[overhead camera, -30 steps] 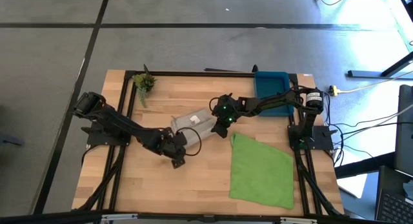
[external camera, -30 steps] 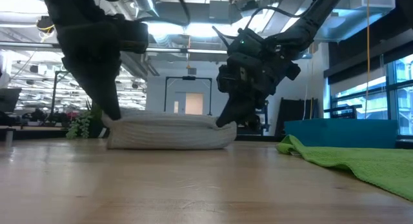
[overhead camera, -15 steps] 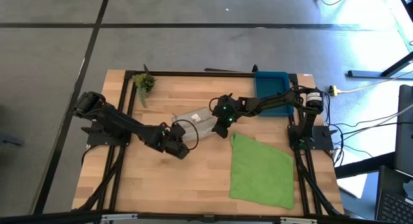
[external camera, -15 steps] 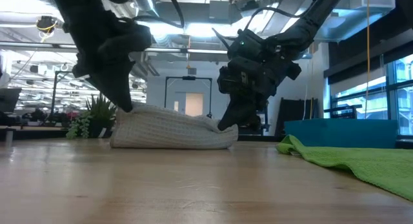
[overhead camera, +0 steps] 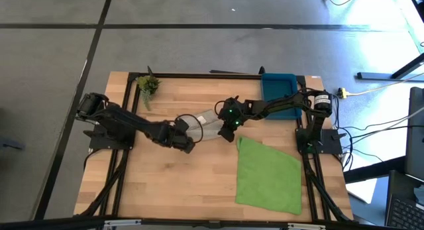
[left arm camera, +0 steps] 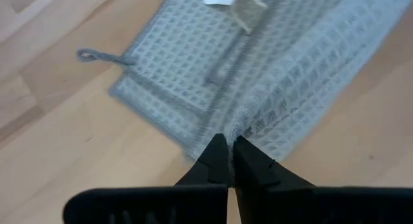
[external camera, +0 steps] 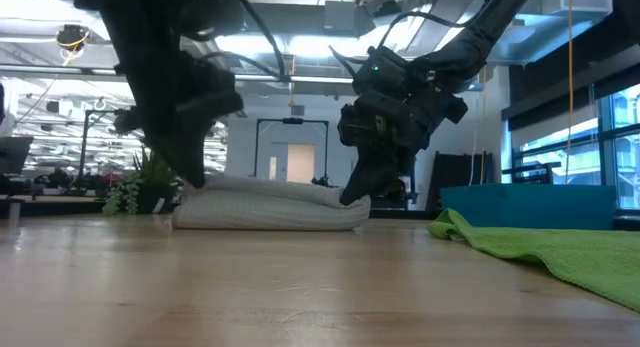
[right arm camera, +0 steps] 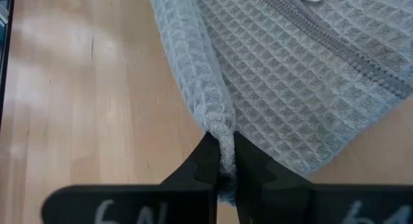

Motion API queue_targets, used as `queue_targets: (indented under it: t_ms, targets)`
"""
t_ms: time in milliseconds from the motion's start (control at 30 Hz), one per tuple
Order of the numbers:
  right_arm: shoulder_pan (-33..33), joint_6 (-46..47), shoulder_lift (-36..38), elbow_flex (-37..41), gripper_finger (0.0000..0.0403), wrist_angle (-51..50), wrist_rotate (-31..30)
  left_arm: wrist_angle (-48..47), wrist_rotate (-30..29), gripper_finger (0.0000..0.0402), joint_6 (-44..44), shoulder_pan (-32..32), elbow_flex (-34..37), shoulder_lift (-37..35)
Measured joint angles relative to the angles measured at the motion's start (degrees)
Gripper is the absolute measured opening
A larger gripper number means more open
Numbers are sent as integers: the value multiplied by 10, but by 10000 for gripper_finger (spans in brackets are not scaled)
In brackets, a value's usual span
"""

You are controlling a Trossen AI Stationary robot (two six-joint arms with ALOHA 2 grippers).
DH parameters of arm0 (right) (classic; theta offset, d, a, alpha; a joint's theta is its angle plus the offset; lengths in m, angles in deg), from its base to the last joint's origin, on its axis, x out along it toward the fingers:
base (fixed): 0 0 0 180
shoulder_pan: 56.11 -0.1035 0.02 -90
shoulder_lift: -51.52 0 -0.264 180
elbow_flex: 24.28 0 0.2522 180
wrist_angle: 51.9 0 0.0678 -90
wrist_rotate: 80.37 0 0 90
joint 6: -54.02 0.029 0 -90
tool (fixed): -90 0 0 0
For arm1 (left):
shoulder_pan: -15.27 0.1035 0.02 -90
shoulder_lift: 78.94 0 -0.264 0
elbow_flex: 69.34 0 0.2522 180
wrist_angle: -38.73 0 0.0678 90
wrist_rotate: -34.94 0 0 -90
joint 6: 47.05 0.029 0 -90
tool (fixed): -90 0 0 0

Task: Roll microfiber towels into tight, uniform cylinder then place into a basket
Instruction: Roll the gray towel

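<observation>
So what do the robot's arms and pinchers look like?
Both arms are dark, almost black, and built from jointed segments. The left gripper and right gripper each end in two thin, pointed black fingers. The right arm shows small green lights, and a black cable loops beside the left arm.

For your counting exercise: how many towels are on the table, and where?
2. The grey towel lies mid-table, pinched by both grippers; the green towel lies flat near the right front. None seems hidden.
</observation>
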Motion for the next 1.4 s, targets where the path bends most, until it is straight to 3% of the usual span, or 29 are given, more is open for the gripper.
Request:
queue_targets:
  t_ms: [667,833,967,1200,1400]
  targets:
    - [0,0,0,0,25,8,5,134,2,0,4,31,100,0]
    - [5,15,0,0,25,52,51,182,12,0,48,31,124,3]
    - [12,30,0,-2,25,76,52,190,23,0,81,31,133,10]
    - [31,35,0,-6,25,77,16,196,40,0,153,19,133,12]
    - [46,24,0,-6,25,73,-19,198,55,0,162,7,132,12]
